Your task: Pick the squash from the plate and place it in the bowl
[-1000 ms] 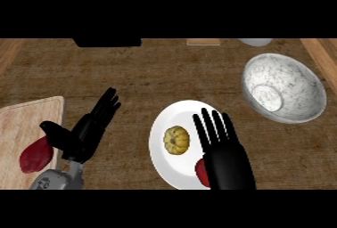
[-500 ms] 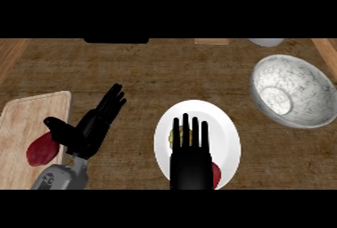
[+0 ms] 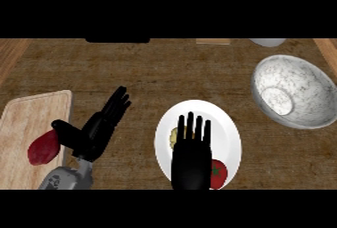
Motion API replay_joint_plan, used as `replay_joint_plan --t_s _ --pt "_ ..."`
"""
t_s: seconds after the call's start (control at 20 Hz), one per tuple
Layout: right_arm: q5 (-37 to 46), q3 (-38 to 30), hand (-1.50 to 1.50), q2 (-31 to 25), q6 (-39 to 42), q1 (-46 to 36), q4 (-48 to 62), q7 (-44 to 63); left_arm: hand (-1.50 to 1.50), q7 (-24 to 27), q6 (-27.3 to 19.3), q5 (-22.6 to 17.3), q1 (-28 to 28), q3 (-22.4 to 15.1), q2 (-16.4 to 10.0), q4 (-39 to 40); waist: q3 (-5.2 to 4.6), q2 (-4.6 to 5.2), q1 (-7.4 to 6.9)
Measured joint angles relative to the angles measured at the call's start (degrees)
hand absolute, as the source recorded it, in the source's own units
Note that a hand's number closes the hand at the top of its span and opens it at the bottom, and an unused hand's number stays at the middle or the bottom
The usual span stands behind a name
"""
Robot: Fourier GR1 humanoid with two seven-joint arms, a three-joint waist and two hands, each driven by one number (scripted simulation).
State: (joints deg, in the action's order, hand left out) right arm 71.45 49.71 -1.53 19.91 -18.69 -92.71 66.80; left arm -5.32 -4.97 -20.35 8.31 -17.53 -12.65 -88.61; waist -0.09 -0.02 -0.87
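Two robot hands show, and only one is placed for this pick. At your far left a wooden cutting board (image 3: 26, 124) lies on the worktop (image 3: 164, 75) with a dark red piece of food (image 3: 45, 148) on it. Just right of that, the left robot hand (image 3: 95, 131) rests open with its fingers straight and pointing up the view, holding nothing and well apart from the plate. Next comes the squash (image 3: 175, 138), a yellow piece on the left half of the white plate (image 3: 227, 133). You see only a sliver of it, because the right robot hand (image 3: 192, 162) is spread over the plate's middle, its fingers straight and apart and not curled round anything. The squash peeks out at the left edge of those fingers, so it lies under and slightly left of them. The right hand is plainly the nearer one. The visible sliver runs up and down the view, but you cannot tell the squash's true long axis while so much is hidden. I judge you should shift the hand a touch left before curling it. A red tomato (image 3: 218, 170) sits on the plate's lower right, beside the wrist, so keep clear of it. The marbled bowl (image 3: 313, 80) stands up and to the right, apart from the plate. No brand, label or writing can be read anywhere.
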Motion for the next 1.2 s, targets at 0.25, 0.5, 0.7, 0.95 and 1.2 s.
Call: replay_joint_plan --t_s 0.25,0.5,0.7,0.95,1.2 --pt "-2.62 0.76 -1.50 0.05 0.40 -1.75 2.90 1.02 0.00 -0.34 0.36 -0.01 0.86 0.70 0.28 0.58 0.03 0.04 -0.11" --pt "-3.98 0.42 -1.50 0.11 0.21 -4.18 6.60 1.06 0.00 -0.92 0.46 0.43 0.42 0.65 0.45 -0.28 0.05 0.03 -0.21" --pt "-4.75 0.16 -1.50 0.15 -0.28 -5.30 8.35 1.02 0.00 -0.87 0.41 1.06 0.64 0.83 0.91 0.22 0.06 0.03 -0.05" --pt "-4.81 0.11 -1.50 0.21 -2.00 -6.32 11.27 1.11 0.00 -1.32 1.29 0.69 0.55 1.93 0.41 -0.09 0.07 0.05 -0.05" --pt "-5.08 -0.53 -1.50 0.25 -3.46 -7.78 13.15 0.85 0.00 -0.77 1.97 1.23 0.03 2.27 0.53 0.20 0.07 0.04 0.04"
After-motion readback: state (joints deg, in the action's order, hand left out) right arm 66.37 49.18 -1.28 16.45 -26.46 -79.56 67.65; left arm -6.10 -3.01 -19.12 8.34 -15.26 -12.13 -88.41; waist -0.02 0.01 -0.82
